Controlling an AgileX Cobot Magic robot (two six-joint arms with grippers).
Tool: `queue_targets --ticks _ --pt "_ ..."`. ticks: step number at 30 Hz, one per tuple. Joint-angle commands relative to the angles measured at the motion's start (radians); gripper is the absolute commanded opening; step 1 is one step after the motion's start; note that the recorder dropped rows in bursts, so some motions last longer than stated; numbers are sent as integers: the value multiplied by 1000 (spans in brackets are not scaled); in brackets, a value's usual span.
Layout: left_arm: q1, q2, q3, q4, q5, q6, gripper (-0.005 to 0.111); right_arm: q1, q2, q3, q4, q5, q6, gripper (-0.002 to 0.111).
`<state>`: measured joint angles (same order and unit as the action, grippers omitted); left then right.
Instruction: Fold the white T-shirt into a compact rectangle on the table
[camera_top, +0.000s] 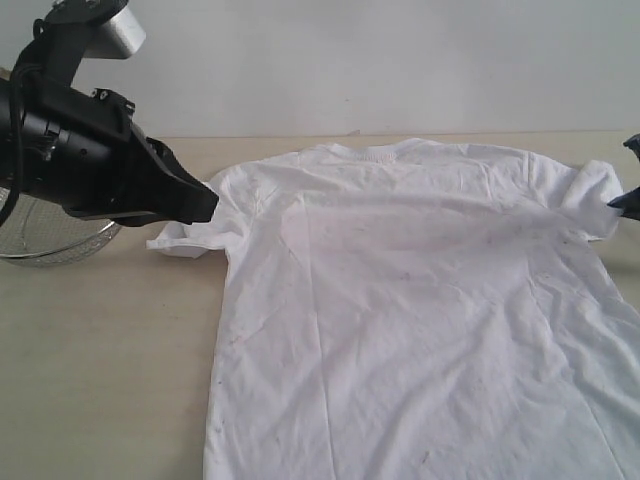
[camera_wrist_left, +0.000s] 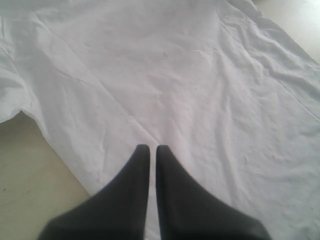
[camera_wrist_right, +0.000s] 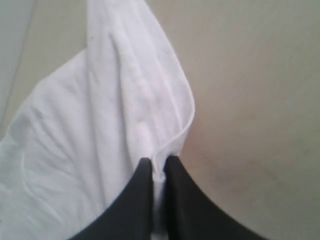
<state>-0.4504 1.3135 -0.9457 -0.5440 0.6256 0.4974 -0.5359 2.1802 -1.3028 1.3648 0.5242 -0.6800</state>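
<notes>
White T-shirt (camera_top: 420, 320) lies flat on table (camera_top: 100, 350), L hand (camera_wrist_left: 149, 149) closed, empty above its left shoulder, R hand (camera_wrist_right: 159, 162) clamped on right sleeve edge.

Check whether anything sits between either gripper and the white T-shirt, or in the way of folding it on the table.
Nothing visible. The left gripper is closed but empty above the white T-shirt, and the right gripper is closed on it near one sleeve. The mesh bowl sits off to the left, clear of the cloth.

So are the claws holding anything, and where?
Yes, the T-shirt. The right gripper pinches a fold at one sleeve's edge; the left gripper is closed but empty above the other shoulder.
</notes>
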Motion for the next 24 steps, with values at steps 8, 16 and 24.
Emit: queue_targets --ticks 8,16,24 --pt "2 -6 4 3 0 -4 5 48 -25 -26 8 98 -55 0" --pt "2 -6 4 3 0 -4 5 142 -25 -26 12 116 -69 0" --pt "2 -6 4 3 0 -4 5 212 -25 -26 12 134 -90 0"
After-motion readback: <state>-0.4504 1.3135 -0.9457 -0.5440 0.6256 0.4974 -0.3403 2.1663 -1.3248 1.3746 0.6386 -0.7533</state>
